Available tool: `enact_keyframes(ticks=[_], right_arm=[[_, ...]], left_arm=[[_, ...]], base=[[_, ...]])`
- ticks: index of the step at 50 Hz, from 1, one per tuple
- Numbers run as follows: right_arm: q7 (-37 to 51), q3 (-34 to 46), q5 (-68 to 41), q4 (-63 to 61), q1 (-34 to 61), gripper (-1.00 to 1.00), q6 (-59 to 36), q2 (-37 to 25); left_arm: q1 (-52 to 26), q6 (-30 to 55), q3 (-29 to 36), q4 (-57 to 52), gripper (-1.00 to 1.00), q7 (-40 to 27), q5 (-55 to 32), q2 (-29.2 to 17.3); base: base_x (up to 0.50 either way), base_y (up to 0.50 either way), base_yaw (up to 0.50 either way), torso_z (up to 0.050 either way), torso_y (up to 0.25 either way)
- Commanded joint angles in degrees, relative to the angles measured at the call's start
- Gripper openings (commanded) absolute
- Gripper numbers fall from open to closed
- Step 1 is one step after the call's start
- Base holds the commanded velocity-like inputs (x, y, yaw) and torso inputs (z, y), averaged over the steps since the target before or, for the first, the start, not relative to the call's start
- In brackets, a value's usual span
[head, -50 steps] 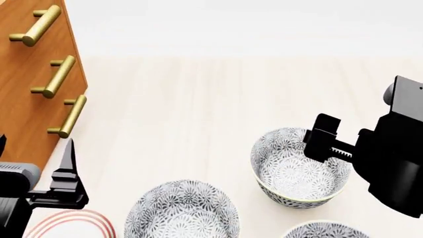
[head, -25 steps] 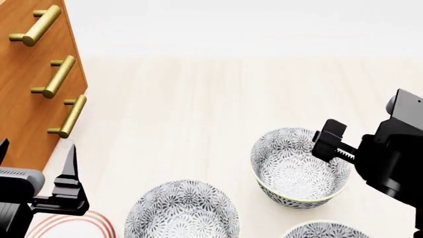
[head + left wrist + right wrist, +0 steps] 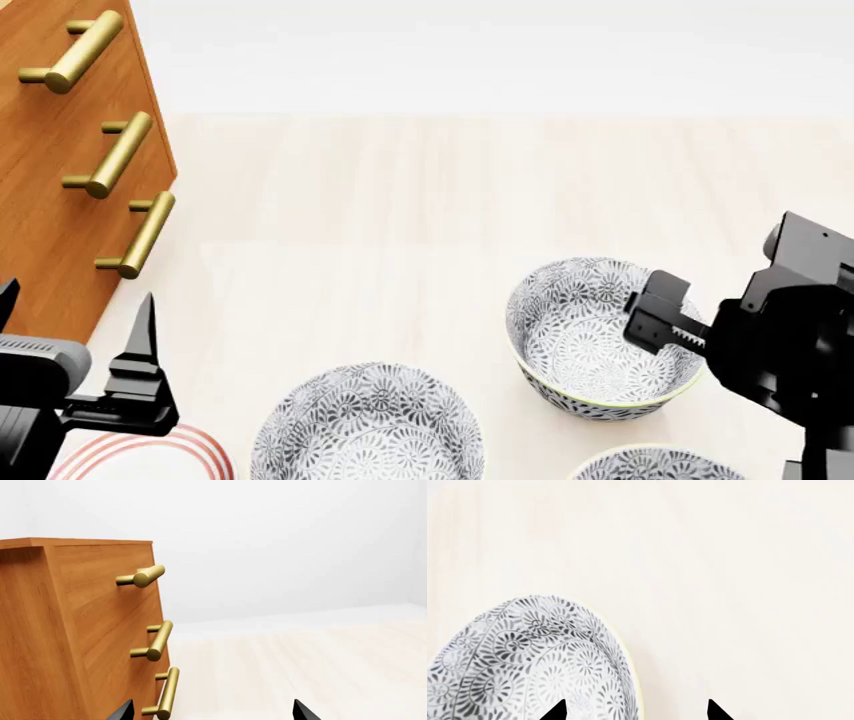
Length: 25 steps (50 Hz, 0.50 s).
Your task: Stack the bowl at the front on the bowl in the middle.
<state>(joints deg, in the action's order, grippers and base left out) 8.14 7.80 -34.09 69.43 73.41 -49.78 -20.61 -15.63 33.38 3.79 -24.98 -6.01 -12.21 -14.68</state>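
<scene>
Three grey floral bowls stand on the pale table. The bowl at the front [image 3: 587, 350] lies farthest forward, at the right. The bowl in the middle [image 3: 367, 425] sits to its left and nearer me. My right gripper [image 3: 654, 315] is open and hangs over the front bowl's right rim. In the right wrist view the gripper [image 3: 634, 712] straddles the rim of that bowl [image 3: 527, 665], with one tip over the inside and the other over the table. My left gripper [image 3: 74, 305] is open and empty beside the cabinet, and its tips just show in the left wrist view [image 3: 213, 715].
A wooden cabinet [image 3: 54, 160] with brass handles [image 3: 157, 640] stands at the left, close to my left gripper. A third bowl [image 3: 654, 465] peeks in at the lower right. A red-ringed plate [image 3: 167, 445] lies at the lower left.
My right gripper has dropped and drawn back toward me, settling over the front bowl's right rim. The left gripper shifted slightly. The bowls have not moved.
</scene>
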Motion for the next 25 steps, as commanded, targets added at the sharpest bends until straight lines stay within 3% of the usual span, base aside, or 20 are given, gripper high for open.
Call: enact_keyframes(ticks=[1, 25], right_arm=[[-2.8, -0.1, 3.7, 5.4, 1.4, 1.0, 1.9, 1.5], [-6.1, -13.0, 19.3, 5.5, -0.6, 1.0, 0.0, 3.5]], left_arm=[[0.1, 0.6, -0.1, -0.4, 1.0, -0.2, -0.5, -0.6], [0.0, 1.7, -0.1, -1.4, 1.0, -0.8, -1.2, -1.4]], base=[[0.0, 0.0, 0.0, 0.0, 0.0], [0.0, 0.0, 0.0, 0.0, 0.0]])
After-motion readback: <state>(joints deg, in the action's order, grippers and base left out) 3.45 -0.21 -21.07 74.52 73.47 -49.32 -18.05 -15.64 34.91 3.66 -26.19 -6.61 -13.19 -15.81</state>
